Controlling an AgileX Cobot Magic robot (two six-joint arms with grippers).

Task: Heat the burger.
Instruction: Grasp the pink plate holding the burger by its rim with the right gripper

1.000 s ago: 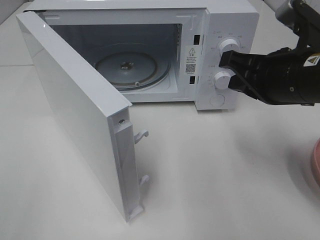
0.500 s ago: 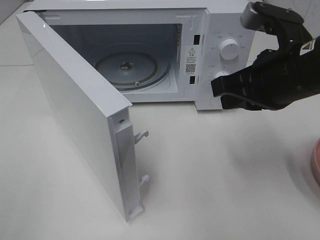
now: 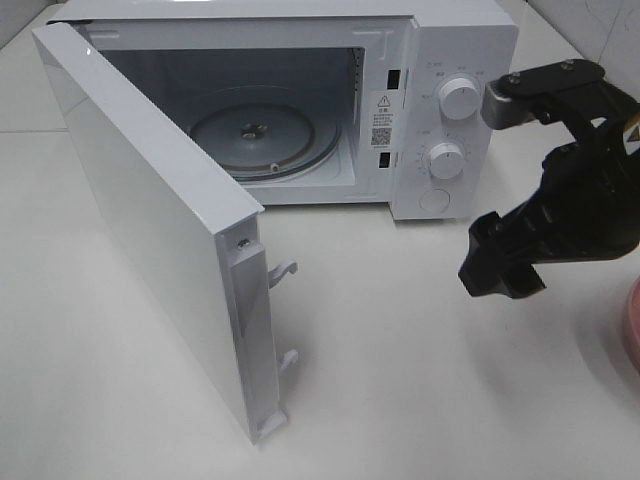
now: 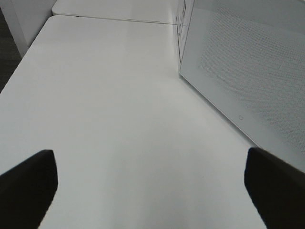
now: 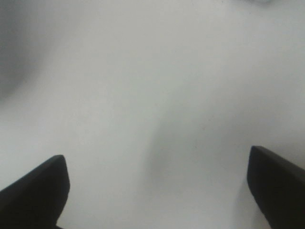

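On the white worktop [image 3: 400,380], a white microwave [image 3: 470,40] with its door [image 3: 150,230] swung wide open, the round glass turntable [image 3: 265,135] showing inside. In front of the control panel and apart from the lower knob [image 3: 446,158], the right pincer [image 3: 497,270] pointing down over the worktop, its fingers [image 5: 33,191] spread apart and holding nothing; left pincer [image 4: 152,191] likewise spread and holding nothing, near the door's outer face. At the right edge, a sliver of pink plate [image 3: 633,325]; burger not in sight in any view.

A white microwave [image 3: 455,45] stands on the white counter [image 3: 400,380], its door [image 3: 150,230] swung wide open. Inside lies a glass turntable [image 3: 265,135]. Well right of the microwave, a pink plate [image 3: 633,325] shows.
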